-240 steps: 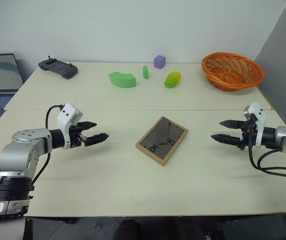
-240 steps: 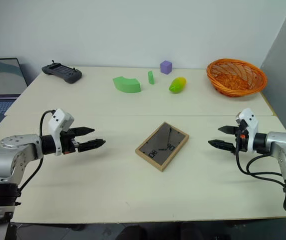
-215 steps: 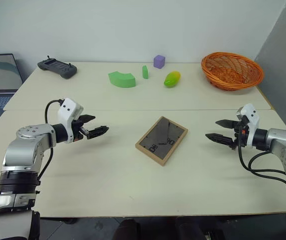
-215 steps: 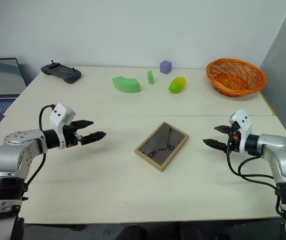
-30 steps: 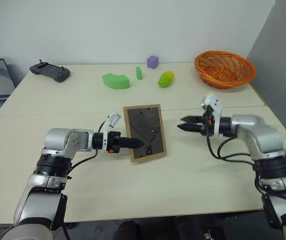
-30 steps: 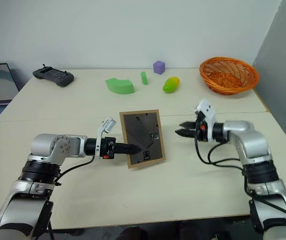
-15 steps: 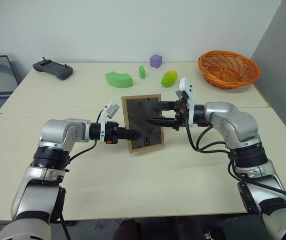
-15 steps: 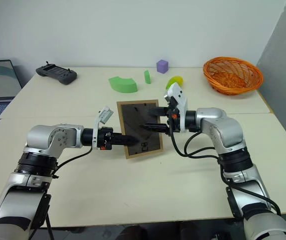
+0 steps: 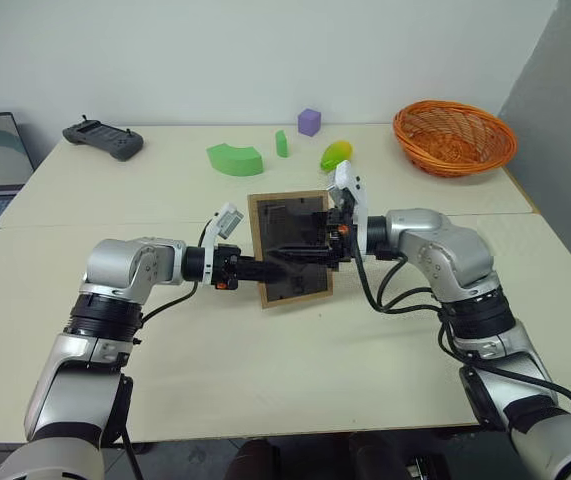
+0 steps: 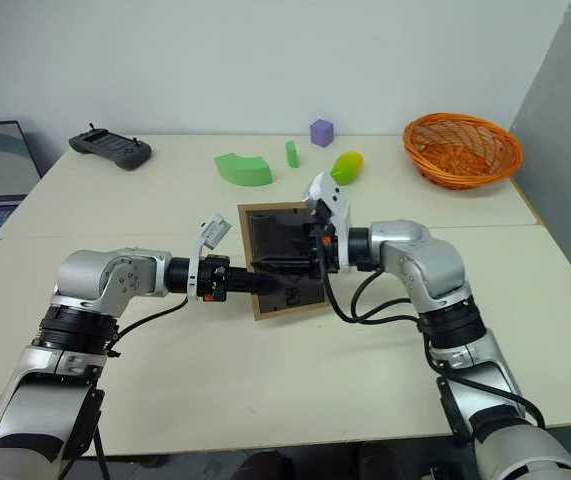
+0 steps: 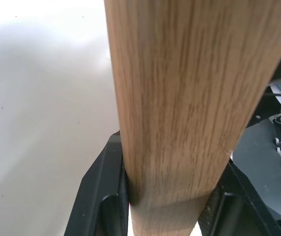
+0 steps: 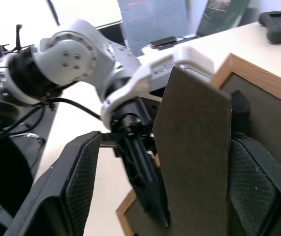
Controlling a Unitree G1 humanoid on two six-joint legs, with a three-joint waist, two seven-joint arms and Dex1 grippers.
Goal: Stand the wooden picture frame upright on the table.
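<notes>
Over the last several seconds my right gripper [image 12: 160,196] has swung in from the right, and its black fingers now sit spread either side of the dark grey stand flap [image 12: 192,147]. My left gripper [image 9: 270,268] pinches the edge of the small light-wood picture frame [image 9: 290,247], holding it tilted back above the cream-beige table [image 9: 295,370]. I can read no writing on it.
</notes>
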